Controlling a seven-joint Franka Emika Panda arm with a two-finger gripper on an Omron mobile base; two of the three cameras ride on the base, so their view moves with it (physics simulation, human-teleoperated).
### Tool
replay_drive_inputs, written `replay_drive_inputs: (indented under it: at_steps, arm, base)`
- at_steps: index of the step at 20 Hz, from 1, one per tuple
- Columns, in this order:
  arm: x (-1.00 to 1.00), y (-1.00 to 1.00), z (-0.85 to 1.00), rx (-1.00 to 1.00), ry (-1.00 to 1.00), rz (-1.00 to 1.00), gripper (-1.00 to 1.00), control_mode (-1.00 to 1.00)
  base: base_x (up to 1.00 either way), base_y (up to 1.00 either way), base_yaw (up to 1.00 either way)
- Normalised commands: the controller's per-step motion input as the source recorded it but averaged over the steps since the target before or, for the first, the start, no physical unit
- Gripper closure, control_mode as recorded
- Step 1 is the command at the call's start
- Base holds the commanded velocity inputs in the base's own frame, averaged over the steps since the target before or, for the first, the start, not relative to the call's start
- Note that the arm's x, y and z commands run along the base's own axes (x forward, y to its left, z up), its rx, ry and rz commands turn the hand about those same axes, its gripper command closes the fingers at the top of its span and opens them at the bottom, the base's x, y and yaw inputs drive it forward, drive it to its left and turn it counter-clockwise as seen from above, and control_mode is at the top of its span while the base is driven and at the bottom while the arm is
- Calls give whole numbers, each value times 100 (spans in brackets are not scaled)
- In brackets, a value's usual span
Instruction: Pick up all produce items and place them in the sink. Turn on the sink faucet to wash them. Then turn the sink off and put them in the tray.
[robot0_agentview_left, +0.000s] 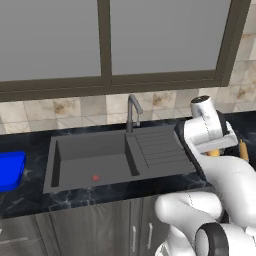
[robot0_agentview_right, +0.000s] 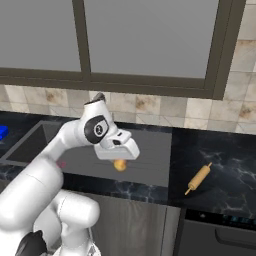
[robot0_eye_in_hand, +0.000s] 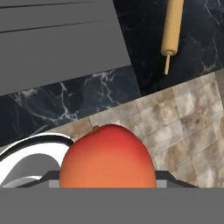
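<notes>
Jaws (robot0_agentview_right: 120, 161) half-open, clamped on fruit (robot0_eye_in_hand: 108, 156) above drainboard (robot0_agentview_left: 159, 147).

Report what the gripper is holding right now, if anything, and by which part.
The gripper holds the yellow-orange fruit, clamped across its lower body with the stem end away from the hand. The fingers themselves are partly hidden behind the fruit.

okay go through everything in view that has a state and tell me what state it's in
Fruit: held in the hand, off the counter.
Hand: closed on the fruit, above the drainboard.
Faucet: no water seen running.
Sink: basin with a small red item in it.
Tray: on the counter, nothing seen in it.
Rolling pin: lying on the counter.
</notes>
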Motion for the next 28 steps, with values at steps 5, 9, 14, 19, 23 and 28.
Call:
replay_drive_inputs:
  at_steps: [5,9,14,19,23,28]
  arm:
    - [2,86,0,-3,1,-4,100,-100]
    - [7,76,0,-1,0,-5,100,-100]
    - [9,70,0,0,0,-5,100,-100]
    - [17,79,0,0,0,-8,100,-100]
    - [24,82,0,0,0,-8,100,-100]
    - [28,69,0,0,0,-5,100,-100]
  base:
    - [0,0,0]
    - [0,0,0]
    - [0,0,0]
    - [0,0,0]
    - [0,0,0]
    - [0,0,0]
